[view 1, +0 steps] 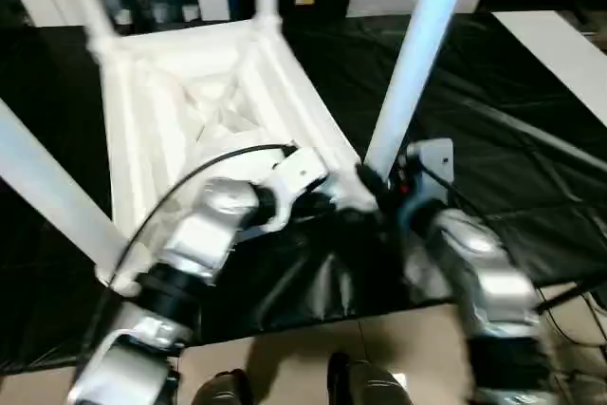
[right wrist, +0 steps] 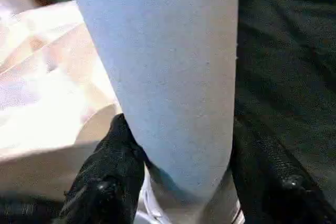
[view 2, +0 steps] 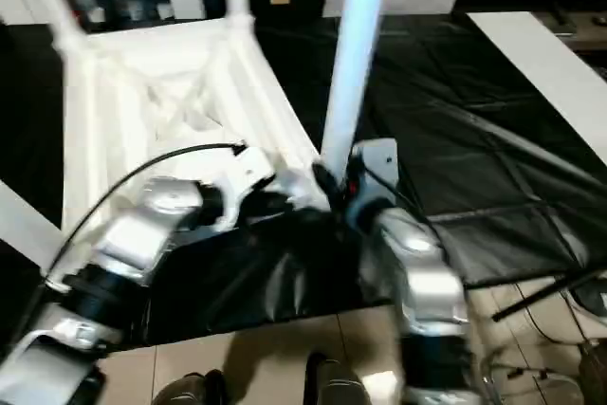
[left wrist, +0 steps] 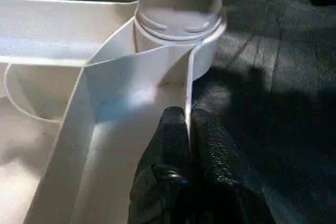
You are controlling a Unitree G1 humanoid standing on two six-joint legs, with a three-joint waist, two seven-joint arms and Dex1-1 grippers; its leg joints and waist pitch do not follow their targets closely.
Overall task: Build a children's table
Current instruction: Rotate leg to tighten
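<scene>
Legs: all four legs seemingly stood in the upturned table top [view 1: 218,92].
Left gripper [left wrist: 186,129]: pinched the top's rim.
Right gripper [right wrist: 181,182]: clasped the near leg [right wrist: 168,77], probably seating it.

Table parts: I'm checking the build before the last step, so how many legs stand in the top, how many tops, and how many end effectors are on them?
Legs standing in corner sockets: 4 (the near-right leg among them)
Table top, upside down: 1
End effectors: 2, the left end effector pinching the top's rim, the right end effector around the near-right leg
Total: 7
</scene>
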